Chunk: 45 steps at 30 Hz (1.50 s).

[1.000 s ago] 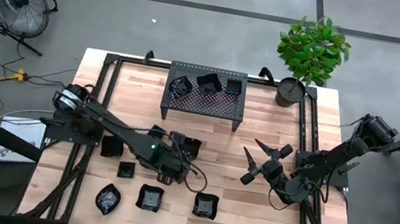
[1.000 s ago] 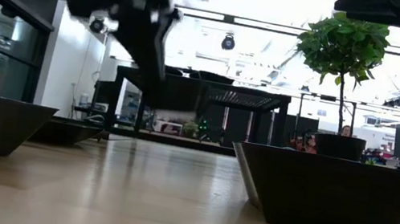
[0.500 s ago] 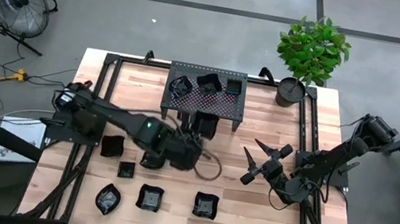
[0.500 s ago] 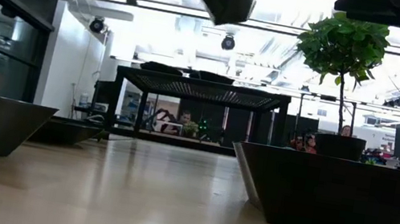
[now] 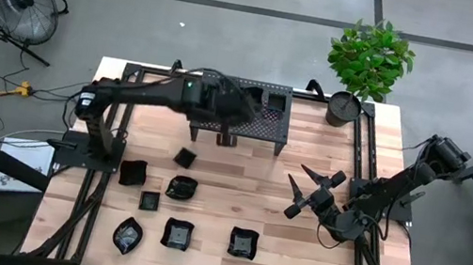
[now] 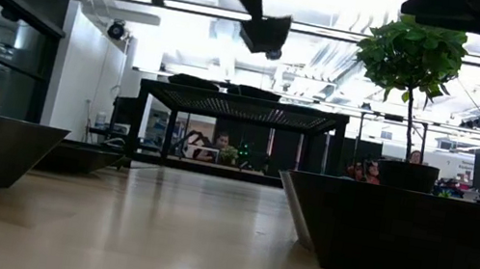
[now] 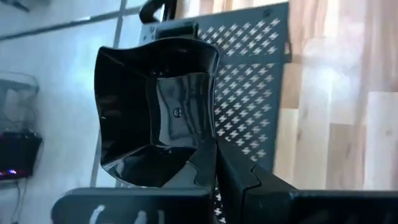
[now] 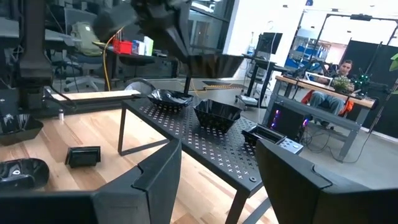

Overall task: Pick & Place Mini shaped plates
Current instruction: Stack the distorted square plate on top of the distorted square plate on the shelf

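**Left tool carries a plate above the rack; right tool waits well off to the side.**

High view: the left tool [image 5: 227,104] hangs over the perforated rack [image 5: 261,125], near its left half, with two plates already resting on the right part; seven more lie on the counter [image 5: 295,246] below. The right tool [image 5: 311,190] stands spread and empty.
Low view: the held plate [image 6: 267,33] hangs tilted, above the rack top.
Left wrist view: the fingers are clamped on the square plate's rim [image 7: 155,112], rack mesh directly beyond.
Right wrist view: the plate hovers above the rack's far end.
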Each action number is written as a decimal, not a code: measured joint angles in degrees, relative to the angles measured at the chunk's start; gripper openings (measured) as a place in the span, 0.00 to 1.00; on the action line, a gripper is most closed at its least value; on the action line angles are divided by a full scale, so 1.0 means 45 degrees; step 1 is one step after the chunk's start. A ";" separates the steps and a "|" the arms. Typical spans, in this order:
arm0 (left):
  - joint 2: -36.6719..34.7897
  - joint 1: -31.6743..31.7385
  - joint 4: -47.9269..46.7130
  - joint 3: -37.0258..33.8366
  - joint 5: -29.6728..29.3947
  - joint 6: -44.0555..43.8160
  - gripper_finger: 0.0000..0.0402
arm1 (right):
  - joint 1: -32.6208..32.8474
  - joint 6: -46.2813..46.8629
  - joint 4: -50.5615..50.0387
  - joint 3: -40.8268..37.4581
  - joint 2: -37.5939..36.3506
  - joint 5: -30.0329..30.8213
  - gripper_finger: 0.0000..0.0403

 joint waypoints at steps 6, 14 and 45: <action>0.0005 0.1219 0.0076 -0.0201 0.0905 0.0310 0.00 | 0.0000 0.0012 -0.0140 0.0002 0.0000 -0.0002 0.51; 0.0301 0.2023 0.0791 -0.0226 0.1941 0.0682 0.00 | -0.0034 0.0017 -0.0142 0.0001 0.0000 0.0007 0.51; 0.1477 0.2482 0.1041 -0.0223 0.1650 -0.2062 0.00 | -0.0034 0.0493 -0.0411 0.0002 0.0000 0.0045 0.51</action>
